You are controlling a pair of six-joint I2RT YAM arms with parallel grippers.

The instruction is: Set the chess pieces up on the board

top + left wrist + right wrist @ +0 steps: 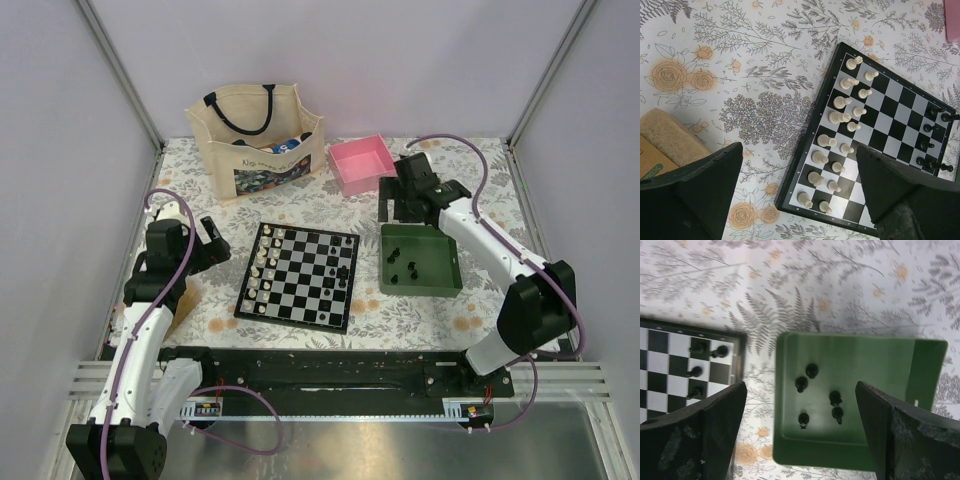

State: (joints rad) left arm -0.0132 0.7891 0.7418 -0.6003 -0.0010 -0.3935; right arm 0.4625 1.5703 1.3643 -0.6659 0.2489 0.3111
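Floral-papered bench (300, 200). At centre of the top view, small black-and-white chequered chessboard (298, 276), right-hand ranks only part filled. Just right of it, green rectangular plastic tray (442, 250). Over the tray, right claw (800, 390), jaws spread wide, nothing held. At the board's left, left claw (797, 147), likewise agape and empty. Tiny black plastic chessmen (811, 371): five loose in the tray's lower left. Best to choose an outlying one, descend plumb, pinch the stem, spare the neighbours.
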